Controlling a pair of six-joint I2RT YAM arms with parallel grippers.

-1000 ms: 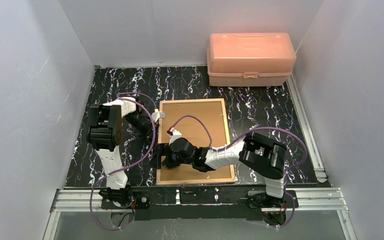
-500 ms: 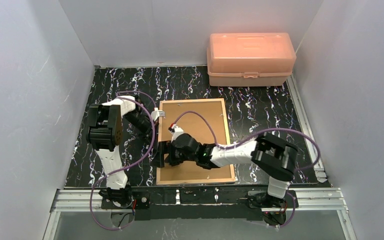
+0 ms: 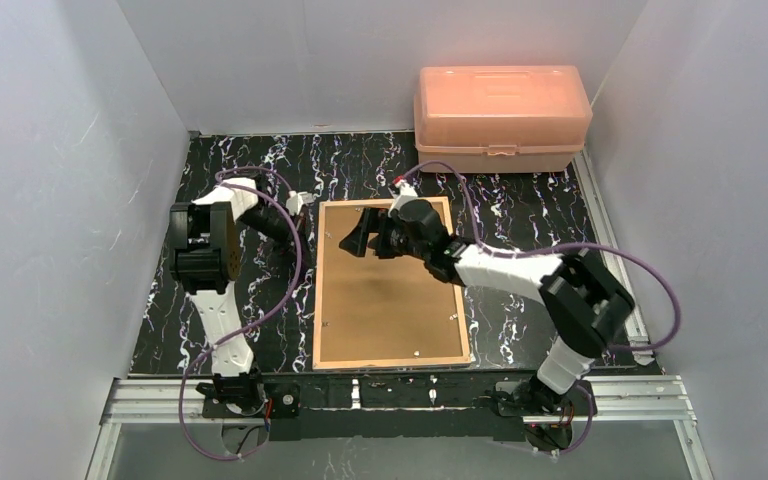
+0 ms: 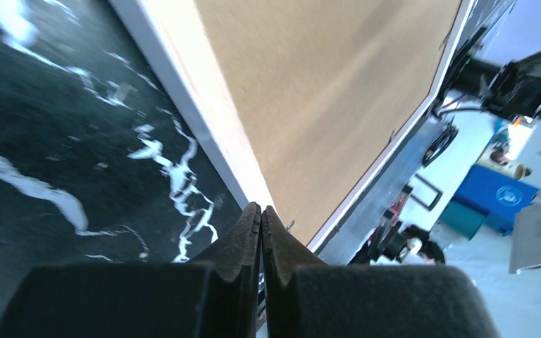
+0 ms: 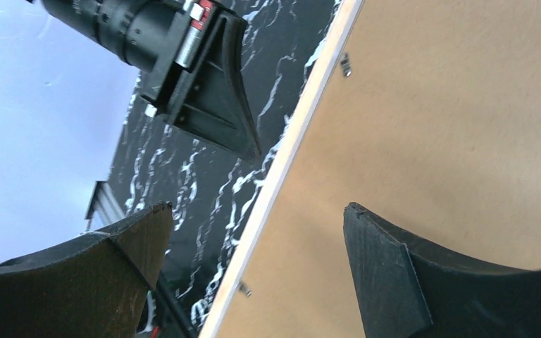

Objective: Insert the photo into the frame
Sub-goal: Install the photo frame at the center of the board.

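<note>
Currently, frame [image 5: 290, 141] back-up, right fingers [image 5: 408, 282] spread wide over its left edge, left fingers [image 4: 236, 246] closed beside it.

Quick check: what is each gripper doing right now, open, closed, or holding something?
Left gripper: closed, fingers pressed together, holding nothing.
Right gripper: open wide over the frame, holding nothing.
</note>
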